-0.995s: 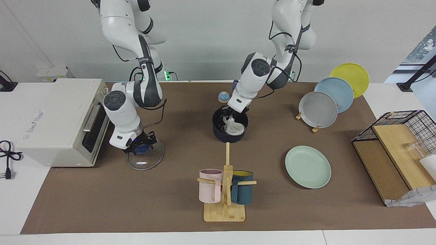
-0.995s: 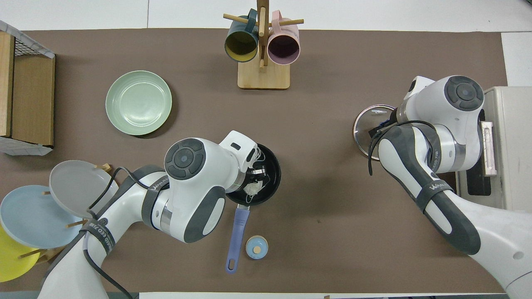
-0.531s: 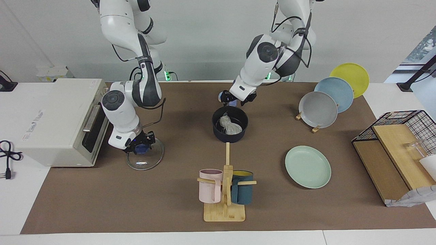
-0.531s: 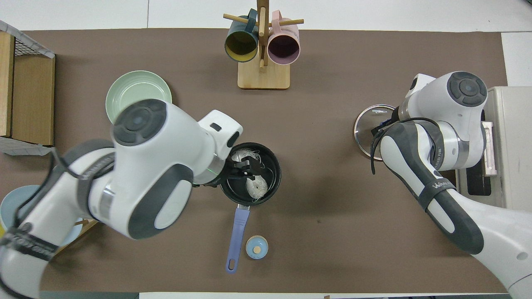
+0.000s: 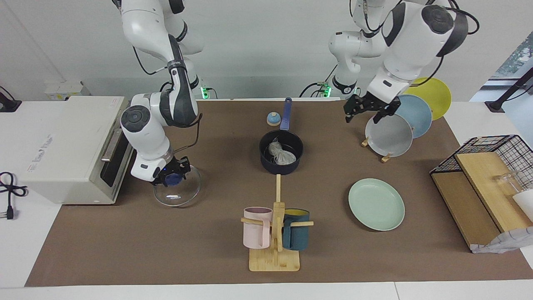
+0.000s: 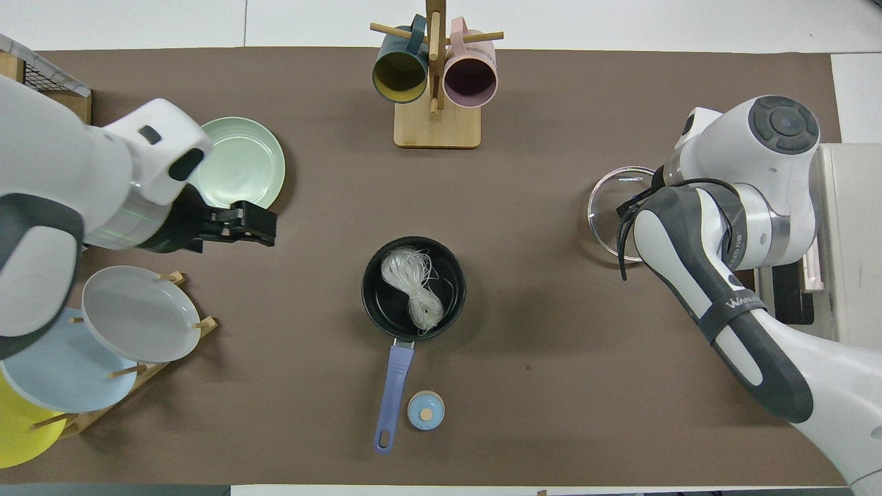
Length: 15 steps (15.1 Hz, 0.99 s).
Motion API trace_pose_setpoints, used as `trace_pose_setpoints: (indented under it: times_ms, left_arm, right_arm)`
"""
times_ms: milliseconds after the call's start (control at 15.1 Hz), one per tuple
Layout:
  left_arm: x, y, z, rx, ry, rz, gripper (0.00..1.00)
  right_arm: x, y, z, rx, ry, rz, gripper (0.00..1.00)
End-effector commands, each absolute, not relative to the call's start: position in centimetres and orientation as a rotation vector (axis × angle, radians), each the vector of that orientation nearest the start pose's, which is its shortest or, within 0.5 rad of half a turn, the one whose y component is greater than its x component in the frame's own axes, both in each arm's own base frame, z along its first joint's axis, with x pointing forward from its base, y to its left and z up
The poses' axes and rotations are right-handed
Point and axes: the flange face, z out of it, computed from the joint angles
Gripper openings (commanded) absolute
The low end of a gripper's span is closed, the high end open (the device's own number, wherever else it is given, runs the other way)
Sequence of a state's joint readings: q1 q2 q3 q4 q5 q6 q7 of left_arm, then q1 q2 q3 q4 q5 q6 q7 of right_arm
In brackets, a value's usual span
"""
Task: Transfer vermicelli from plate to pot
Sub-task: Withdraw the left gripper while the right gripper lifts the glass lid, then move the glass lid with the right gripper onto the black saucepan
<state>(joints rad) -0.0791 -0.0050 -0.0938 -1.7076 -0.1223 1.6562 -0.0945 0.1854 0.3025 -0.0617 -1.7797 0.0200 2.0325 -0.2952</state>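
In the facing view, the small dark navy saucepan (image 5: 281,157) with its long straight blue handle sits mid-table, and the translucent white vermicelli (image 5: 281,155) lies inside it as a pale tangle; single strands are hard to make out. The round, shallow pale mint-green plate (image 5: 376,204) lies bare, farther from the robots than the saucepan and toward the left arm's end of the table. The left gripper (image 5: 366,109) hangs high in the air in front of the upright grey plate (image 5: 389,135) in the wooden rack, its dark fingers spread apart and holding nothing. The right gripper (image 5: 171,172) is clenched on the blue knob of the round glass lid (image 5: 177,191), which tilts, one edge lifted off the brown mat beside the white toaster oven (image 5: 70,148). The knob is mostly hidden by the fingers.

In the overhead view, the vermicelli (image 6: 412,287) shows as two bundles joined by loose strands on the saucepan's (image 6: 414,288) black floor. The left gripper (image 6: 249,223) covers part of the mint-green plate's (image 6: 238,164) rim, and the left arm's white body hides the plate's edge. The right gripper is hidden under its own arm; only part of the glass lid (image 6: 613,212) shows. A small round blue and wood piece (image 6: 425,410) lies beside the saucepan handle.
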Motion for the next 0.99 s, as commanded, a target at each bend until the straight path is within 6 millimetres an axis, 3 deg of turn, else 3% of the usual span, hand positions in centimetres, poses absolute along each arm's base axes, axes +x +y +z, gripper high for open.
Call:
trace_pose_setpoints:
  times_ms: [0,133,265,464,730,929]
  left_arm:
    - [55.3,-6.9,56.0,-3.226,0.133,0.073,1.00]
    - [55.4,-6.0,56.0,-3.203,0.111,0.080,1.00]
    - [55.4,-5.8,56.1,-3.201,0.107,0.082,1.00]
    - [55.3,-5.7,56.4,-3.173,0.108,0.098,1.00]
    - [54.6,-6.4,59.8,-3.128,0.118,0.143,1.00]
    - [53.4,-6.3,61.2,-3.111,0.104,0.158,1.00]
  right_arm:
    - [62.8,13.4,43.4,-3.082,-0.546,0.095,0.43]
    - [62.4,16.5,45.7,-3.102,-0.487,0.103,0.43]
    - [61.7,19.2,46.6,-3.112,-0.441,0.096,0.43]
    - [59.5,25.8,47.6,-3.133,-0.310,0.081,0.43]
    - [55.6,33.6,47.9,-3.145,-0.128,0.060,0.43]
    - [54.2,36.5,47.9,-3.130,-0.018,0.025,0.43]
